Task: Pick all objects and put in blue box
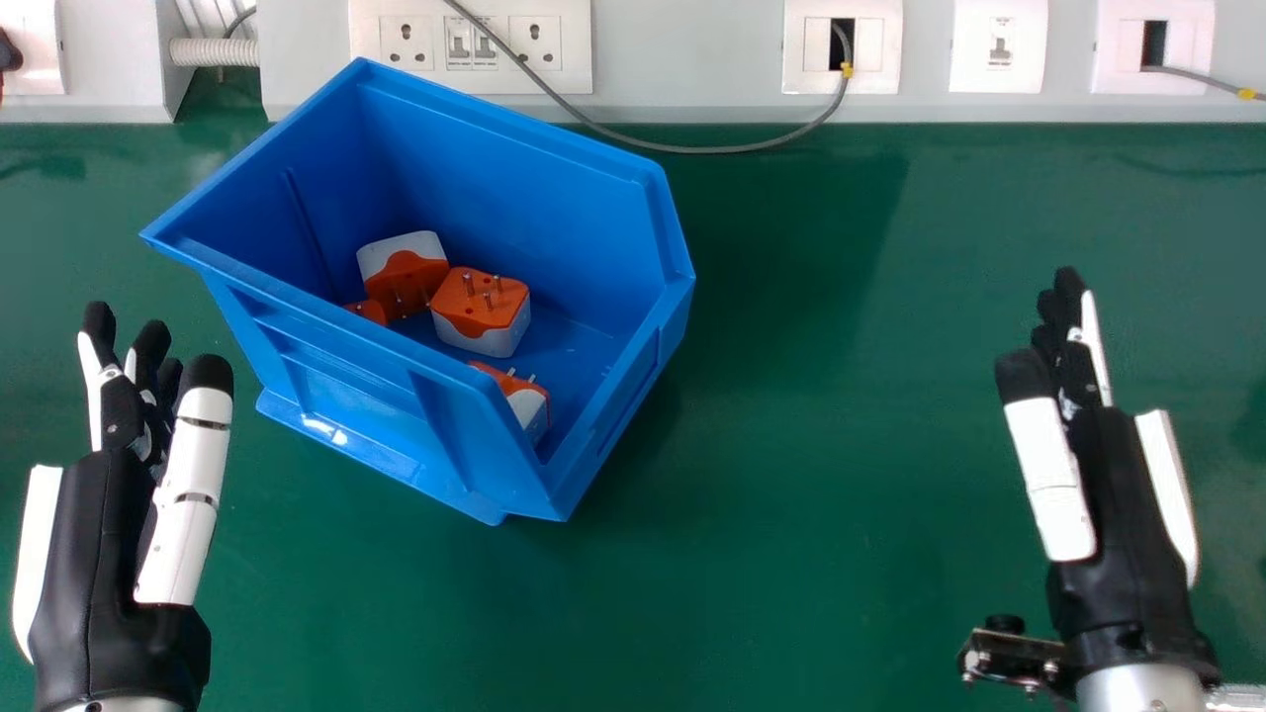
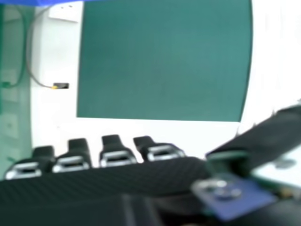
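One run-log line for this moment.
orange-and-white plug adapters: in blue plastic box | left hand: open, empty, left of box | right hand: open, empty, right of box

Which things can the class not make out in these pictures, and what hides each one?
Head view: the lower part of the nearest adapter, hidden by the blue box's near wall.
Head view: most of the small orange piece, behind that wall.
Head view: one end of the grey cable, cut off by the top edge.
Right hand view: the rest of the blue strip, cut off by the picture's edge.
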